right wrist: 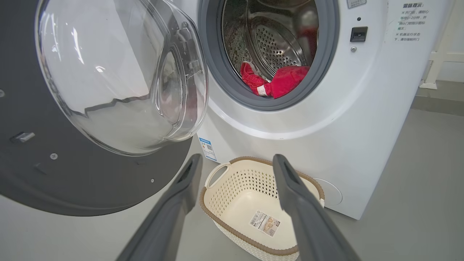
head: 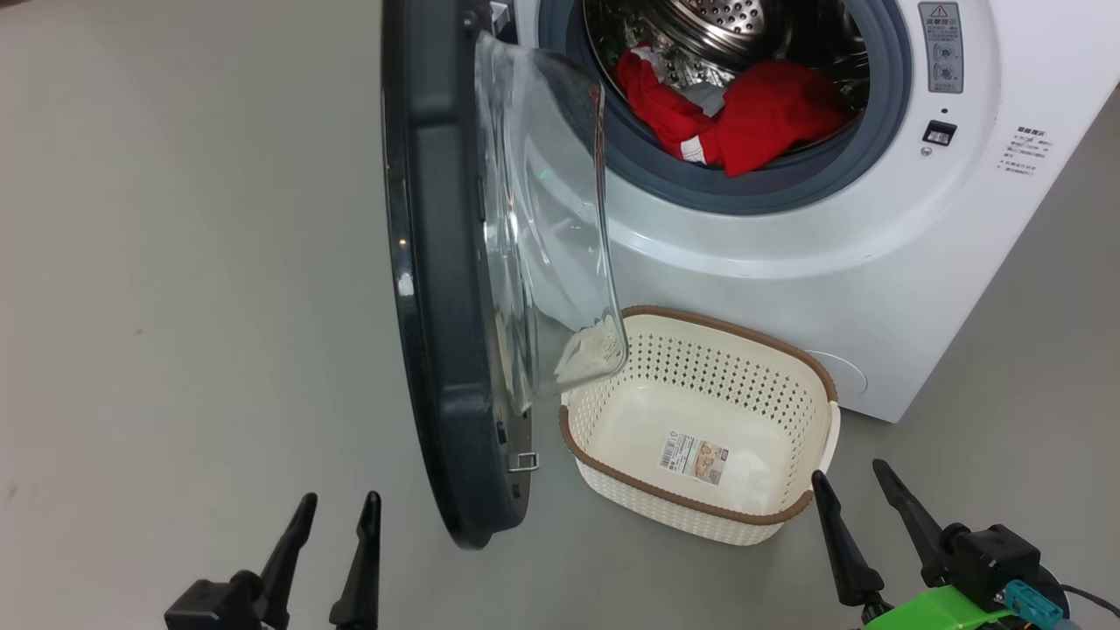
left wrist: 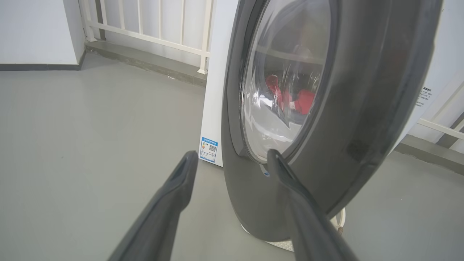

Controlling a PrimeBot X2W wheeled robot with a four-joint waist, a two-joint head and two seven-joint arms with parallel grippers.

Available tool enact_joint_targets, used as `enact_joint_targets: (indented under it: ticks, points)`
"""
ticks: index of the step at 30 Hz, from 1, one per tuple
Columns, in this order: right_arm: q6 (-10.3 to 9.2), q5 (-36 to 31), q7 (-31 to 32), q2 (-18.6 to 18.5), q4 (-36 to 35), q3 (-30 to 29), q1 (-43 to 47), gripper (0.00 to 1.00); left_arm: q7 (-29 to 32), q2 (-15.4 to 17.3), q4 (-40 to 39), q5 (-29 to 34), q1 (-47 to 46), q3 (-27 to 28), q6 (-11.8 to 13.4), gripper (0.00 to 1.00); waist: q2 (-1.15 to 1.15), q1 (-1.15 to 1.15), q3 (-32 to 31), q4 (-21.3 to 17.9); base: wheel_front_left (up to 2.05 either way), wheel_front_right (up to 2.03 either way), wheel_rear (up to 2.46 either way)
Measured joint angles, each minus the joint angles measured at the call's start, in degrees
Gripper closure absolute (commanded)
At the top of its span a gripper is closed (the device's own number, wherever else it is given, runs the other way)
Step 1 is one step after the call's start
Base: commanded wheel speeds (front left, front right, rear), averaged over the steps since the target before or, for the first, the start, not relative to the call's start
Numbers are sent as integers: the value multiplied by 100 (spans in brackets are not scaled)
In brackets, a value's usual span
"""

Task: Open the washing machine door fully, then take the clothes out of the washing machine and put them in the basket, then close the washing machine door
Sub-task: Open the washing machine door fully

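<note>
Lower left, the left pincer (head: 339, 512) hangs released, fingers spread. Centre-left, the big round black-rimmed glass door (head: 437, 306) stands swung open. Lower centre, the cream perforated plastic basket (head: 700, 359) sits just before the white front-loading washing machine (head: 875, 262). Bright red clothes (head: 752, 114) lie in its drum, upper right. Lower right, the right pincer (head: 850, 490) gapes, holding nothing.

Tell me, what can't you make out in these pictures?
Head view: how many clothes lie in the washing machine; they are bunched, and the top edge cuts off the drum.
Head view: the print on the label of the basket, too small.
Head view: the basket's far left corner, blurred behind the door glass.
Left wrist view: the clothes, warped through the door glass.
</note>
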Motion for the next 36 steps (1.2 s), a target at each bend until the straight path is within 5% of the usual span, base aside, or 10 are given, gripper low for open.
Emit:
enact_joint_targets:
  ticks: [5,6,7,20,27,36]
  points:
    - [0,-36,0,3,-25,-3,0,0,0,-1,-34,0,0,9,0,1,0,0,13,-14,0,0,0]
    - [0,-36,0,3,-29,-5,0,0,0,-1,-54,0,0,12,0,61,0,0,14,-16,0,0,0]
    - [0,-36,0,3,-31,-10,0,0,0,-3,-85,0,0,26,0,99,0,0,15,-17,0,0,0]
    - [0,11,-1,9,-124,20,-1,0,-2,-16,-1602,131,-219,274,0,100,0,0,21,-15,0,0,0]
    - [0,23,-1,10,-163,124,-2,0,-43,-21,-2391,240,-319,-307,0,100,0,0,40,-84,0,0,0]
    - [0,24,-1,12,-189,156,-4,0,-43,-2,-1995,198,-258,-1171,0,100,0,0,85,-209,0,0,0]
